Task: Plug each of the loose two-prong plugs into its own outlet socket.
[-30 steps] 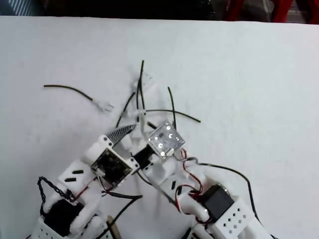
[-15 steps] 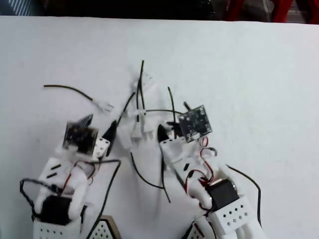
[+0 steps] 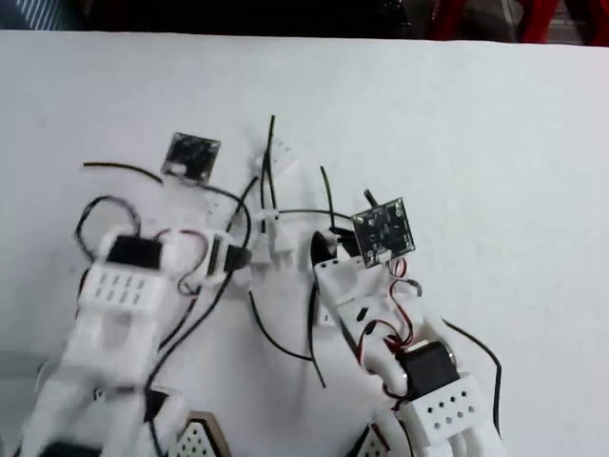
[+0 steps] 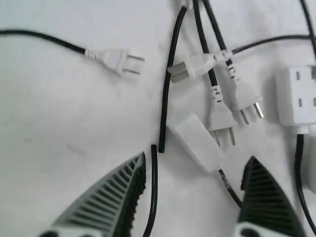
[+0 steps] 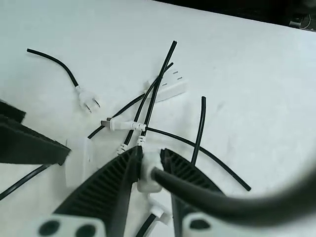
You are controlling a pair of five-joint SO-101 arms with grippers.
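Note:
My right gripper (image 5: 150, 173) is shut on a white two-prong plug (image 5: 147, 174), whose black cord runs across the front of the right wrist view. Beyond it lies a white outlet block (image 5: 168, 85) with black cords crossing it. A loose plug (image 5: 87, 101) lies apart on its own cord, and another plug (image 5: 120, 124) lies closer in. My left gripper (image 4: 192, 190) hangs open above the table. Between and beyond its fingers lie a flat white piece (image 4: 195, 140), two plugs (image 4: 222, 118) side by side, a single plug (image 4: 116, 58) and an outlet block (image 4: 296, 96). In the high view the plug cluster (image 3: 271, 228) sits between both arms.
Black cords (image 3: 328, 195) sprawl over the middle of the white table (image 3: 495, 143). The left arm (image 3: 124, 276) stretches across the left side, the right arm (image 3: 419, 381) across the lower right. The far and right parts of the table are bare.
The left arm has swung left and then stretched out toward the far side over the single plug. The right arm has shifted right and away from the near edge.

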